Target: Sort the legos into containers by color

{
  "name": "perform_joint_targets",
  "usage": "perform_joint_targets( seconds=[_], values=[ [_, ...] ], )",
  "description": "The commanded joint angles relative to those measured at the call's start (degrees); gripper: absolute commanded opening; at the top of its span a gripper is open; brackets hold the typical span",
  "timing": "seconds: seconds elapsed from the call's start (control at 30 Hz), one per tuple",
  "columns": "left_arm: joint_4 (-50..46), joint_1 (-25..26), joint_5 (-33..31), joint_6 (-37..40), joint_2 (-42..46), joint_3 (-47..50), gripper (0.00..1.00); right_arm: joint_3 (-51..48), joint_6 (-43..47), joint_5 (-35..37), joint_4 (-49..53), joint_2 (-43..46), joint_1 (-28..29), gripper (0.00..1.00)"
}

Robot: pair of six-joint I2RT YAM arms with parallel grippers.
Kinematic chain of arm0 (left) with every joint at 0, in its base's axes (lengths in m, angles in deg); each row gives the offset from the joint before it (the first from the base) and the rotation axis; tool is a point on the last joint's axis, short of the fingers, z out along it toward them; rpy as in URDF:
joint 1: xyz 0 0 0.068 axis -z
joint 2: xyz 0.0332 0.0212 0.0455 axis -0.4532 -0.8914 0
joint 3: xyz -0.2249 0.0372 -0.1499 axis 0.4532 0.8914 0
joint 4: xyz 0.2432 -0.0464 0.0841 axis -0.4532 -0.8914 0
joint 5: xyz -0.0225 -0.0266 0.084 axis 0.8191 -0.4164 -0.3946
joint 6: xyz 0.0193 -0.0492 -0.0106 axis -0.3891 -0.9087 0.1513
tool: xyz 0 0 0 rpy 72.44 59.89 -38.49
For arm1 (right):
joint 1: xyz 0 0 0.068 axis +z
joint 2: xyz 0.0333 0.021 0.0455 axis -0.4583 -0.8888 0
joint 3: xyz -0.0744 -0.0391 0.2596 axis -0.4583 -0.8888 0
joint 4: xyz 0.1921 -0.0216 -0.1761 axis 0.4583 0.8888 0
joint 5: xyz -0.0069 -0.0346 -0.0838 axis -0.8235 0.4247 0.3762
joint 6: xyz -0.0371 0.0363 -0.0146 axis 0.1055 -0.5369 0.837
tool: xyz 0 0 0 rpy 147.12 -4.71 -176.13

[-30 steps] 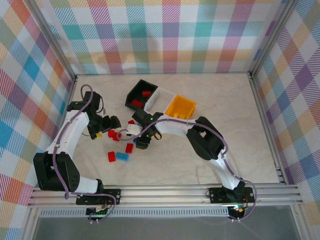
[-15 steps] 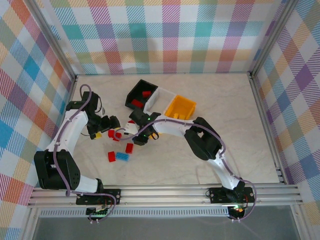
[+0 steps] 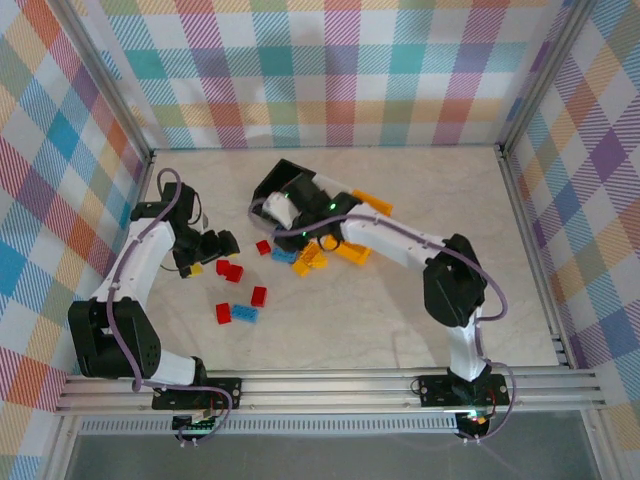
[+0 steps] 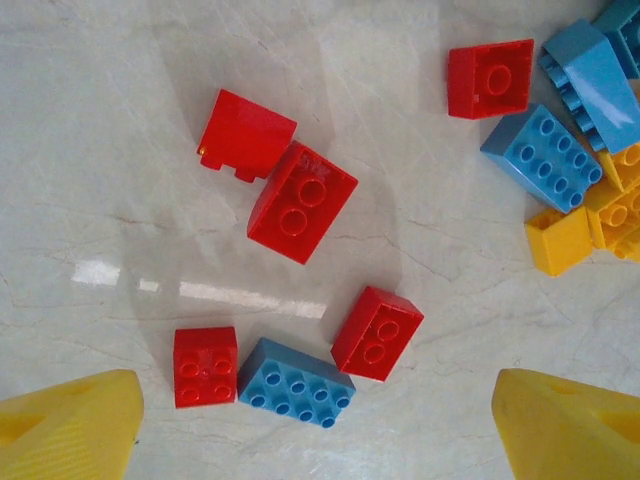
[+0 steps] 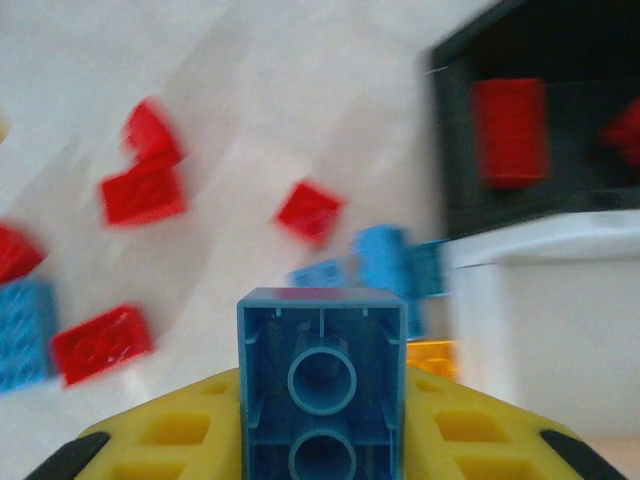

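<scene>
My right gripper point(image 5: 322, 440) is shut on a blue lego point(image 5: 322, 385), held with its hollow underside facing the camera. In the top view this gripper point(image 3: 288, 236) hangs by the bins. The black bin point(image 5: 540, 130) point(image 3: 285, 178) holds red legos point(image 5: 510, 130). The white bin point(image 5: 550, 300) stands beside it, and the yellow-orange bin point(image 3: 372, 203) is partly under the right arm. My left gripper point(image 4: 320, 425) point(image 3: 215, 245) is open above loose legos: a blue brick point(image 4: 296, 383), a red brick point(image 4: 377, 332), and a red square point(image 4: 205, 366).
More red bricks point(image 4: 302, 202), blue bricks point(image 4: 545, 155) and yellow bricks point(image 4: 560, 240) are scattered on the marble table point(image 3: 420, 320). Metal rails and plaid walls close in the workspace. The right side of the table has open room.
The right arm swung up and away from the pile toward the bins, carrying the blue brick. The left arm has barely moved.
</scene>
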Motion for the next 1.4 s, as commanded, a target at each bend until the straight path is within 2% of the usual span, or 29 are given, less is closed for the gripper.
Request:
perform_joint_targets(
  seconds=[0.0,0.27,0.5,0.67,0.73,0.83,0.97,1.2,1.37],
  values=[
    [1.1,-0.9,-0.1,-0.9,-1.8,1.1,0.90,4.5,-10.0,-0.7,5.0,-2.0,-5.3,0.29],
    [2.0,-0.9,-1.0,-1.3,-6.4,0.6,0.88,18.5,-16.8,0.8,12.0,-13.9,-11.8,0.30],
    [2.4,-0.9,-2.0,-1.9,-9.7,-0.4,0.85,21.6,-17.8,0.1,11.6,-19.8,-12.9,0.32],
    [3.1,-1.0,-3.6,-1.8,-12.4,-1.4,0.82,22.2,-18.2,-0.4,11.1,-20.5,-13.0,0.48],
    [3.4,-1.0,-4.2,-1.6,-13.6,-1.8,0.81,22.0,-18.3,-0.7,11.1,-19.5,-13.0,0.54],
    [4.4,-1.0,-5.0,-1.3,-15.7,-2.2,0.80,21.3,-18.5,-1.1,11.6,-17.1,-12.9,0.57],
    [5.6,-1.3,-5.8,-1.3,-18.5,-3.2,0.76,17.4,-19.2,-2.0,11.4,-11.6,-12.1,0.58],
    [7.5,-1.6,-6.3,-1.0,-23.0,-5.8,0.73,5.1,-19.1,-2.4,8.7,-0.1,-8.4,0.59],
    [7.7,-1.6,-7.3,-0.6,-25.4,-7.4,0.69,-0.3,-19.4,-1.9,8.6,4.4,-6.4,0.59]
  ],
)
